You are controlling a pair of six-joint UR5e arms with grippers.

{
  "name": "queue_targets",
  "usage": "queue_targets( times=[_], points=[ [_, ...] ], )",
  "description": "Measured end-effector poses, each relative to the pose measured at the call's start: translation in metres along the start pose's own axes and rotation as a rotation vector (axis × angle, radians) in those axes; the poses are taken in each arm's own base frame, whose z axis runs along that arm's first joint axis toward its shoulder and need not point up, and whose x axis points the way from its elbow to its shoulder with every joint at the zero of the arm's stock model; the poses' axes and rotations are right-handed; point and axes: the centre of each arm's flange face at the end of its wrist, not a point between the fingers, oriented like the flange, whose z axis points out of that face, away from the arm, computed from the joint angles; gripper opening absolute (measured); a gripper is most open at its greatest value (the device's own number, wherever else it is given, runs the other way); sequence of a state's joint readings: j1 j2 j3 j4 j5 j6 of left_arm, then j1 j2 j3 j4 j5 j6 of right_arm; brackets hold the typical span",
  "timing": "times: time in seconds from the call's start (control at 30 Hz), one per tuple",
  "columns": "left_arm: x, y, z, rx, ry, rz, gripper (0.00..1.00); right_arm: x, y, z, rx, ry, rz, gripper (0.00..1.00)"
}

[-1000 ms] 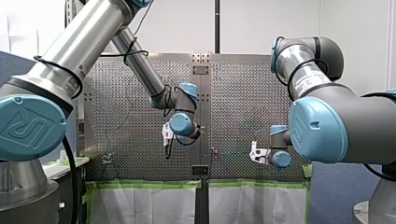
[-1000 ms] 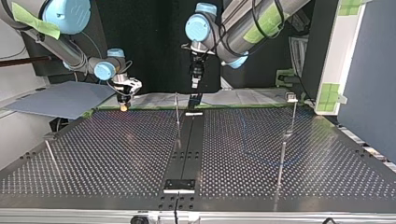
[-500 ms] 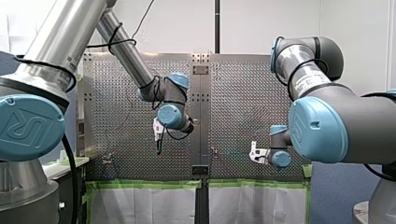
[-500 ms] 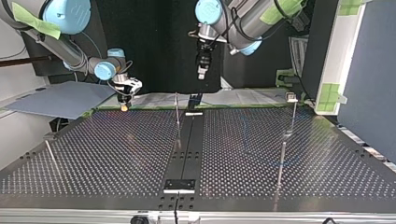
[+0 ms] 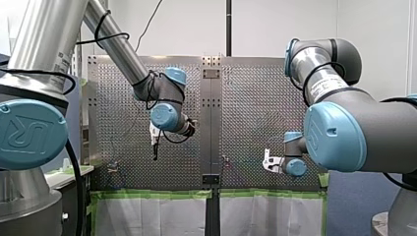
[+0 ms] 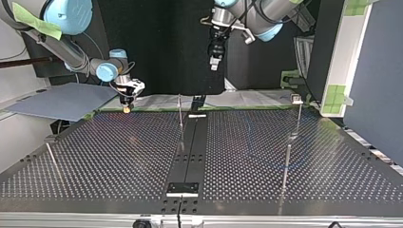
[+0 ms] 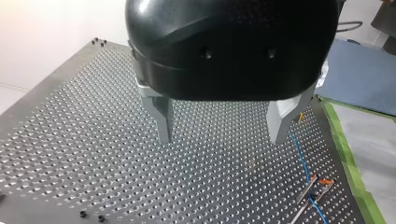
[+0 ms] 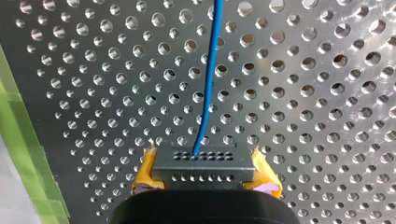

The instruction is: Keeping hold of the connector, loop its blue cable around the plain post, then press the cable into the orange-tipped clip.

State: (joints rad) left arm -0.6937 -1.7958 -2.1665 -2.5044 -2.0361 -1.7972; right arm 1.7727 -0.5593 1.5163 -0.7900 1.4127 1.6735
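Note:
A dark grey connector (image 8: 203, 169) sits between the yellow pads (image 8: 265, 177) of my right gripper (image 8: 203, 159), which is shut on it just above the perforated table (image 8: 327, 93). Its blue cable (image 8: 210, 70) runs straight ahead over the holes. In the top view my right gripper (image 6: 126, 105) hangs low at the table's far edge, on the left. My left gripper (image 6: 215, 61) is high above the far edge. Its metal fingers (image 7: 161, 119) stand open and empty. Beside them lie the blue cable (image 7: 303, 161) and an orange-tipped clip (image 7: 327, 179).
Thin upright posts (image 6: 180, 116) (image 6: 298, 116) (image 6: 286, 168) stand on the table (image 6: 119, 156), and a slanted one (image 6: 52, 159) is at the top view's left. A black rail (image 6: 190, 147) runs down the middle. Green tape (image 8: 18, 154) lines the edge.
My left arm has lifted its open gripper and swung it toward the top view's right, the front view's left. My right arm and the connector have stayed put.

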Motion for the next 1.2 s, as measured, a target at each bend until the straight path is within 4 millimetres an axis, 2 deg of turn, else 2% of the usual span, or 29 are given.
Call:
queue_targets(
  times=[0.13,0.23,0.6,0.73,1.0,1.2],
  points=[
    [-0.004,0.007,-0.013,0.003,-0.019,-0.011,0.98,0.002,0.000,0.000,-0.001,0.000,-0.014,0.02],
    [-0.007,0.012,-0.020,0.006,-0.041,-0.028,0.98,0.010,0.000,0.000,-0.005,-0.002,-0.039,0.02],
    [-0.018,0.029,-0.054,0.030,-0.136,-0.083,0.98,0.069,-0.008,-0.002,-0.006,0.024,-0.077,0.02],
    [-0.010,0.037,-0.066,0.024,-0.128,-0.078,0.98,0.090,-0.014,-0.004,-0.002,0.036,-0.082,0.02],
    [-0.004,0.043,-0.073,0.019,-0.107,-0.069,0.98,0.131,-0.025,-0.010,0.008,0.081,-0.088,0.02],
    [-0.003,0.044,-0.074,0.016,-0.104,-0.066,0.98,0.138,-0.030,-0.011,0.015,0.091,-0.085,0.02]
  ],
)
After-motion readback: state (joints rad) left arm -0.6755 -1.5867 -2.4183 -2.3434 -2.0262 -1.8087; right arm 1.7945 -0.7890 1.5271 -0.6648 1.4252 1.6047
